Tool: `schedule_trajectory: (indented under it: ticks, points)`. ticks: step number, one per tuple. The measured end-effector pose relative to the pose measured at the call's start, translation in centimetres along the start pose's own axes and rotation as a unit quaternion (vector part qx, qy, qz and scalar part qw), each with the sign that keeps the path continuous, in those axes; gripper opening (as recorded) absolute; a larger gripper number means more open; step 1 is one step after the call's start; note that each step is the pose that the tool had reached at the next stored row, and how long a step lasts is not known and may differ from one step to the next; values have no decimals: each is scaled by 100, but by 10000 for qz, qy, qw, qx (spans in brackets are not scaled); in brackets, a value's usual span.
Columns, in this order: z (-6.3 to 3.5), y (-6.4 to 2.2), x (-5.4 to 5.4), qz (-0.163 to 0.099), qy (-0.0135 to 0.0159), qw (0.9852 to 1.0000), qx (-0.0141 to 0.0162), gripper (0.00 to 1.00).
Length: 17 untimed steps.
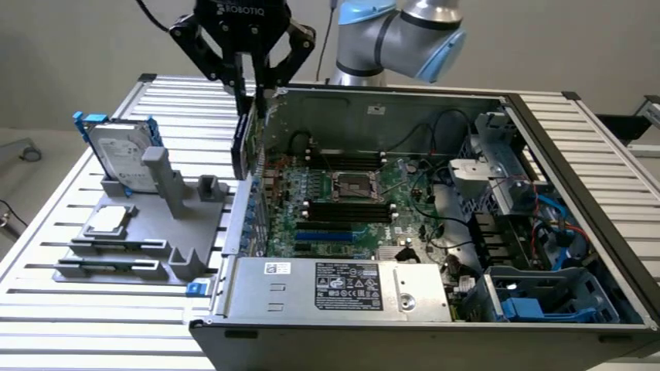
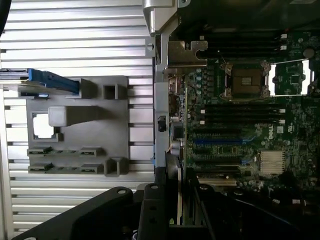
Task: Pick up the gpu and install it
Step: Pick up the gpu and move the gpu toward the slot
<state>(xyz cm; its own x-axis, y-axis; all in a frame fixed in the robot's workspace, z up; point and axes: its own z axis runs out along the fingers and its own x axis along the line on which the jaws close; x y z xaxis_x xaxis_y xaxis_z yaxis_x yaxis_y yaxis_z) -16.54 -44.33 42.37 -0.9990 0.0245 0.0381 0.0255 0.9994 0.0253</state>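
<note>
- The gripper (image 1: 255, 89) hangs nose-down over the rear edge of the open computer case (image 1: 392, 108), on the exterior view's left side of the box.
- Its two black fingers are drawn in partway and clamp the gpu (image 1: 246, 143) by its upper edge.
- The card hangs straight down from the fingertips, standing on edge, so from the room you see it as a slim dark slab.
- The card's lower end is still up by the rear wall's top rim, above the expansion slots at the near edge of the motherboard (image 1: 351, 209). It does not touch a slot yet.
- From the wrist view, the gripper (image 2: 176, 210) has the gpu (image 2: 175, 190) pinched between its fingers as a thin pale strip, running along the case's rear wall.
- The motherboard (image 2: 240, 130) lies just beside and below the gripper, with the CPU socket (image 1: 351, 185) further into the case.
- On the other side of the gripper, outside the case, a grey fixture (image 1: 134, 232) sits on the slatted table (image 1: 103, 325).
- A hard drive (image 1: 119, 154) in a blue frame stands upright in the fixture, and a small CPU chip (image 1: 108, 220) lies flat in its pocket, both well apart from the gripper.
- The power supply (image 1: 341, 286) sits at the case's near end, well below the gripper.
- The blue-jointed robot arm (image 1: 413, 39) rises behind the case.
</note>
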Motion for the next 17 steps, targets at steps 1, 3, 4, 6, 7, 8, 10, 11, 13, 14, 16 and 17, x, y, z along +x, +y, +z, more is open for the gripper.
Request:
schedule_trajectory:
  ticks: [1, 3, 4, 6, 7, 8, 10, 11, 13, 14, 16, 17]
  points:
    - [9, 1, -45, 0, 0, 10000, 0, 26]
    - [39, 2, -136, 0, 0, 10000, 3, 26]
    - [55, 3, -182, 0, 0, 10000, 7, 26]
    - [89, 4, -278, 0, 0, 10000, 16, 26]
    - [105, 5, -322, 1, 0, 10000, 20, 26]
    - [121, 6, -367, 0, 0, 10000, 23, 26]
    - [155, 7, -460, 1, -1, 10000, 30, 26]
    - [171, 8, -505, 1, -1, 10000, 32, 26]
    - [203, 9, -597, 1, -1, 10000, 38, 26]
    - [220, 10, -645, 2, -1, 10000, 41, 26]
    - [253, 11, -736, 2, -1, 10000, 47, 26]
    - [269, 12, -782, 2, -1, 10000, 51, 26]
